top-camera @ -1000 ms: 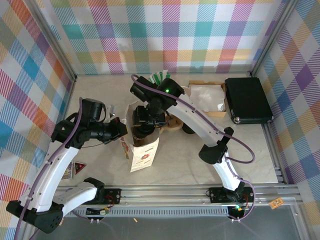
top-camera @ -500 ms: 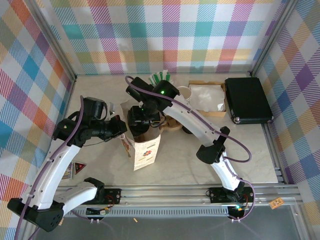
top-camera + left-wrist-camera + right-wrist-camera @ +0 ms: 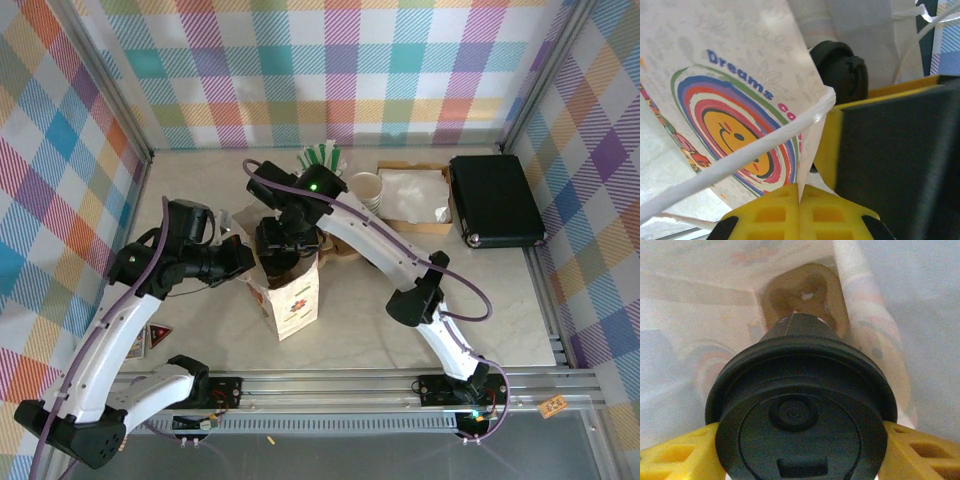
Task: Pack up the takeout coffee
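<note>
- Takeout coffee (image 3: 800,420): black-lidded cup, sitting inside the paper bag (image 3: 292,298). The right wrist view looks down on the lid, with the bag's pale walls on all sides and something brown beyond it.
- I cannot tell whether the cup's base touches the bag's floor.
- Right gripper (image 3: 801,452): clamped on the takeout coffee, with a yellow finger pad (image 3: 670,455) against each side of the lid rim. In the top view the right gripper (image 3: 283,243) is sunk into the bag's mouth.
- Left gripper (image 3: 800,212): closed, its yellow pads pressed together with the bag's edge nipped in the seam between them. In the top view it sits at the left upper rim of the bag.
- The paper bag stands upright on the tabletop (image 3: 380,320). The face seen by the left wrist carries "Dreams" lettering and a rainbow-ringed smiley.
- A white handle cord (image 3: 740,160) runs slantwise across that face.
- Behind the bag and to its right is a stack of lidless cream cups (image 3: 368,190).
- Further right of the bag is a cardboard tray (image 3: 432,228) lined with white paper.
- A black case (image 3: 497,200) lies farthest right, well apart from the bag.
- Green-and-white sticks (image 3: 322,155) stand directly behind the bag. They are too small to identify.
</note>
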`<action>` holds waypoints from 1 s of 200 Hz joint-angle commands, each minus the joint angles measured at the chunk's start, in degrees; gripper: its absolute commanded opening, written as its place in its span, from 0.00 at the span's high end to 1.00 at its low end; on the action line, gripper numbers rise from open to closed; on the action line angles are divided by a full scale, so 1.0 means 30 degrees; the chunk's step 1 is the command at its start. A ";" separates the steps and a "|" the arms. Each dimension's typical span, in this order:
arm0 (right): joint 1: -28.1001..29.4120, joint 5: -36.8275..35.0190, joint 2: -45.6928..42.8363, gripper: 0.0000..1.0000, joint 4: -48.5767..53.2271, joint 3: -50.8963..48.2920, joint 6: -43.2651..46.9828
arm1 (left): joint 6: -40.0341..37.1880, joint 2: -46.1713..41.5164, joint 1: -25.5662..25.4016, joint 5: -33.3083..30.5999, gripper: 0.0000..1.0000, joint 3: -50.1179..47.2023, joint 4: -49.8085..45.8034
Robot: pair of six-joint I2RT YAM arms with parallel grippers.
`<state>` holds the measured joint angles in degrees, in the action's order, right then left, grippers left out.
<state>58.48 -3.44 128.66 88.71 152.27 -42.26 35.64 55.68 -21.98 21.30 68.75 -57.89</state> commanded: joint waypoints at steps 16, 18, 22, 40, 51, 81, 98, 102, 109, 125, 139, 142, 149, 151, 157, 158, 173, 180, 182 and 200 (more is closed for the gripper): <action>0.0079 -0.1502 -0.0127 0.82 0.2158 0.0432 0.2206 | 0.0247 -0.1402 -0.0057 -0.1084 1.00 0.0472 -0.0626; 0.0078 -0.1529 -0.0139 0.82 0.2218 0.0442 0.2232 | 0.0256 -0.1446 -0.0042 -0.1187 1.00 0.0508 -0.0685; 0.0081 -0.1497 -0.0201 0.82 0.2321 0.0446 0.2250 | 0.0259 -0.1606 -0.0056 -0.1363 1.00 0.0580 -0.0805; 0.0107 -0.1026 -0.0356 0.82 0.2621 0.0438 0.2211 | 0.0382 -0.1906 -0.0057 -0.2395 0.83 0.0960 -0.1510; 0.0189 -0.0753 -0.0398 0.82 0.2643 0.0434 0.2071 | 0.0425 -0.1777 -0.0057 -0.3064 0.59 0.1290 -0.2152; 0.0423 -0.0099 -0.0330 0.83 0.2513 0.0457 0.1465 | 0.0077 -0.0562 -0.0057 -0.3351 0.52 0.2047 -0.3044; 0.0571 -0.0083 -0.0162 0.84 0.2517 0.0803 0.1450 | -0.0210 0.0312 0.0098 -0.2935 0.52 0.2615 -0.3332; 0.0574 -0.0110 -0.0060 0.84 0.2607 0.0951 0.1432 | -0.0299 0.0527 0.0185 -0.2705 0.52 0.2794 -0.3340; 0.0547 -0.0183 0.0072 0.84 0.2714 0.1192 0.1404 | -0.0386 0.0878 0.0340 -0.2350 0.52 0.3089 -0.3323; 0.0554 -0.0143 0.0172 0.85 0.2688 0.1401 0.1547 | -0.0562 0.1477 0.0636 -0.1557 0.52 0.3657 -0.3000; 0.0566 -0.0142 0.0151 0.85 0.2688 0.1378 0.1538 | -0.0487 0.1813 0.0912 -0.1284 0.52 0.4351 -0.2881; 0.0552 -0.0156 0.0150 0.85 0.2687 0.1366 0.1546 | -0.0509 0.1850 0.0950 -0.1184 0.53 0.4482 -0.2783; 0.0572 -0.0085 0.0169 0.85 0.2716 0.1337 0.1559 | -0.0438 0.1843 0.1019 -0.1002 0.52 0.4744 -0.2638; 0.0567 -0.0105 0.0155 0.85 0.2738 0.1335 0.1550 | -0.0406 0.1834 0.1025 -0.0969 0.53 0.4799 -0.2608; 0.0575 -0.0027 0.0193 0.85 0.2785 0.1306 0.1541 | -0.0200 0.1752 0.1059 -0.0879 0.53 0.4974 -0.2515; 0.0590 -0.0026 0.0186 0.85 0.2794 0.1305 0.1530 | -0.0180 0.1718 0.1058 -0.0855 0.53 0.4988 -0.2479; 0.0672 0.0085 0.0261 0.85 0.2848 0.1280 0.1461 | 0.0232 0.1306 0.1130 -0.0449 0.52 0.4891 -0.1927; 0.0704 0.0104 0.0295 0.85 0.2860 0.1254 0.1478 | 0.0357 0.1104 0.1140 -0.0309 0.52 0.4625 -0.1593; 0.0742 0.0113 0.0296 0.85 0.2862 0.1250 0.1484 | 0.0401 0.1085 0.1143 -0.0290 0.52 0.4564 -0.1527; 0.1051 0.0043 0.0299 0.84 0.2808 0.1254 0.1381 | 0.0571 0.1372 0.1181 -0.0887 0.52 0.4454 -0.2221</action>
<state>60.07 -3.99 128.90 92.18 155.04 -37.28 35.86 59.88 -19.25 18.00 81.82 -64.05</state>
